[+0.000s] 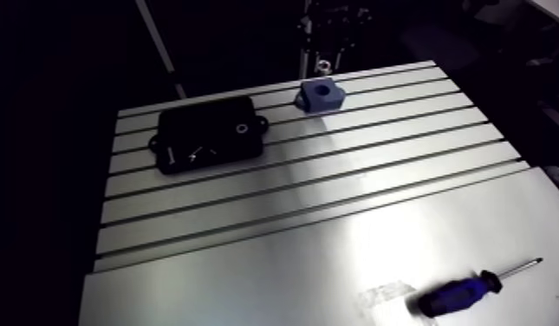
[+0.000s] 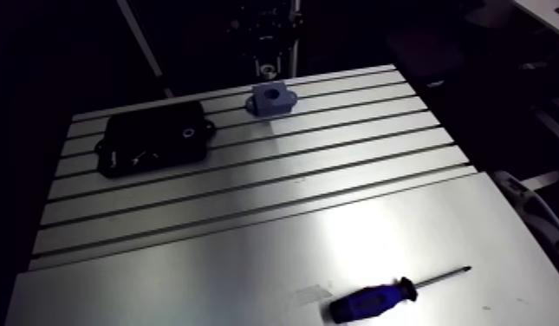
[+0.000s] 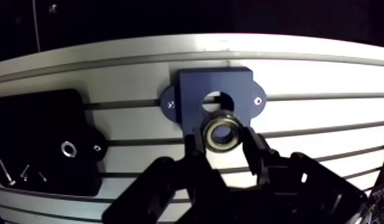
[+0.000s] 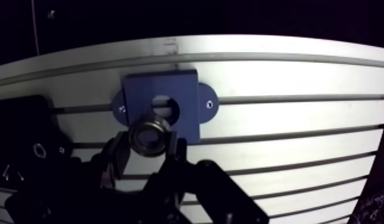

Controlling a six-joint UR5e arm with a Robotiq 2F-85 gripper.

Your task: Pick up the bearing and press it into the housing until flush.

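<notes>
Okay, I see my gripper holding the shiny bearing tight between its two fingers, and the blue housing sits just ahead.

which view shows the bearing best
The wrist view: the bearing shows large and centred there, clamped between the fingers of the gripper, close to the bore of the blue housing. The arm view shows it only as a small pale glint above the housing, under the dark gripper.
</notes>
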